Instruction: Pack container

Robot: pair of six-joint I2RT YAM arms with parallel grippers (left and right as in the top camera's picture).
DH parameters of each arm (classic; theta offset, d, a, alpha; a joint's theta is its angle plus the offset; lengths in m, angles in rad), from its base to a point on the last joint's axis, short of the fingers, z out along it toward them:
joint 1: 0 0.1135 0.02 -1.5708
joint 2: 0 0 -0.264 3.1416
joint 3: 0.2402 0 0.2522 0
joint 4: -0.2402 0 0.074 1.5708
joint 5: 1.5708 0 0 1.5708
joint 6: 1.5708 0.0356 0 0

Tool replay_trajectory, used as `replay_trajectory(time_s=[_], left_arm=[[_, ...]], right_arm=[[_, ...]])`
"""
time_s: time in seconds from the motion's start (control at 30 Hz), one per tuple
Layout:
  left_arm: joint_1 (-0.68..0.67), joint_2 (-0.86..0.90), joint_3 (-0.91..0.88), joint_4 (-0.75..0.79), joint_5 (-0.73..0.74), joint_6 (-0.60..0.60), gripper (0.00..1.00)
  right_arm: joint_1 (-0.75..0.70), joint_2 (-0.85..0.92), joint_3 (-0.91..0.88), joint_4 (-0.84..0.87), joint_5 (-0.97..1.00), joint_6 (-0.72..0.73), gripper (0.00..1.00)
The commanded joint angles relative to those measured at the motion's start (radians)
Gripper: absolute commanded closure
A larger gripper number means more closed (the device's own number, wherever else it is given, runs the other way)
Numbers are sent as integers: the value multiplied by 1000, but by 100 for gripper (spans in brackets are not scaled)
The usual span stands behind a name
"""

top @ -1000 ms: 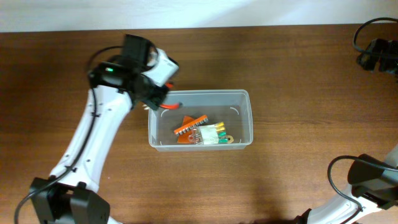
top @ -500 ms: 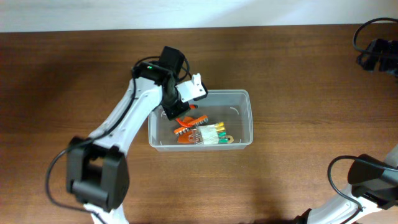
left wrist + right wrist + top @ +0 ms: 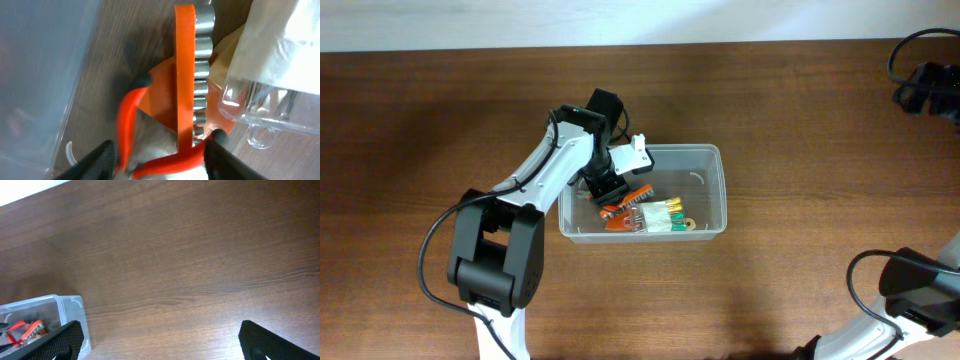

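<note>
Release time, by my reckoning: my left fingers are opening around both handles of a red-handled tool, low inside the container at its left end. Just beyond the tool, toward the container's middle, lies an orange socket rail lined with chrome sockets. A clear packet lies past that, nearer the container's right end. To do this well, I judge the handles should rest on the container's floor before I let go. I should then open only far enough to clear them and lift straight up, so nothing snags the rail or scrapes the container's left wall. The container itself sits on the brown tabletop. My right fingers are spread wide, holding nothing, well apart from the container on its right side.
</note>
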Motion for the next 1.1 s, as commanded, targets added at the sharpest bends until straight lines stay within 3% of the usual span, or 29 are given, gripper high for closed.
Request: replay_trajectory(time_s=[0.0,0.17,0.33,0.37,0.4,0.43,0.63,0.8,0.9,1.07], left_arm=[[0,10,0,-8,4,8,35],[1,-39,58,-78,-55,-25,27],[22,-146,148,-95,-90,-76,23],[37,-166,164,-83,-95,-101,16],[60,-188,182,-61,-101,-142,3],[82,-203,195,-39,-107,-180,1],[250,-237,213,130,-66,-475,1],[320,-237,213,315,-142,-456,1],[345,-241,214,387,-216,-456,1],[359,-272,213,277,-309,-467,1]], right_arm=[[0,2,-5,2,-16,5,1],[18,0,-5,8,-47,3,1],[159,-1,-5,21,-61,-69,1],[203,-1,-5,32,-31,-80,1],[251,-1,-5,50,21,-87,1],[295,0,-5,73,79,-98,1],[472,8,-5,327,172,-97,1],[519,18,-5,602,184,-98,1],[512,22,-5,587,220,-98,1],[436,-1,-31,470,244,-97,1]])
